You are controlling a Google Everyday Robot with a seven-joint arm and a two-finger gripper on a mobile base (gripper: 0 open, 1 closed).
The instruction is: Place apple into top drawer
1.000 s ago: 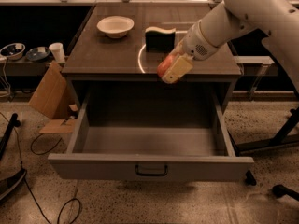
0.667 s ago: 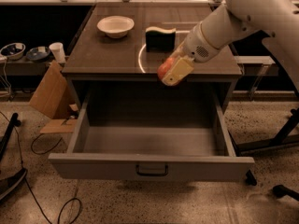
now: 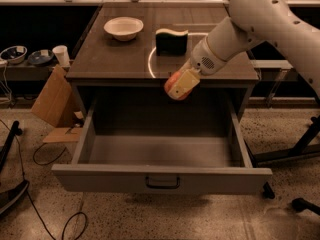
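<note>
At the dark brown surface's (image 3: 115, 59) front edge, the cream pincer (image 3: 178, 87) is clasping the round red-orange apple (image 3: 170, 80) over the wide grey open top drawer (image 3: 160, 180); releasing this high is probably risking a bounce out.

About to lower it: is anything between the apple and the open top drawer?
Nothing visible. The gripper holds the apple just past the tabletop's front edge, over the open top drawer, with only air beneath. Sponge and bowl sit behind on the tabletop.
</note>
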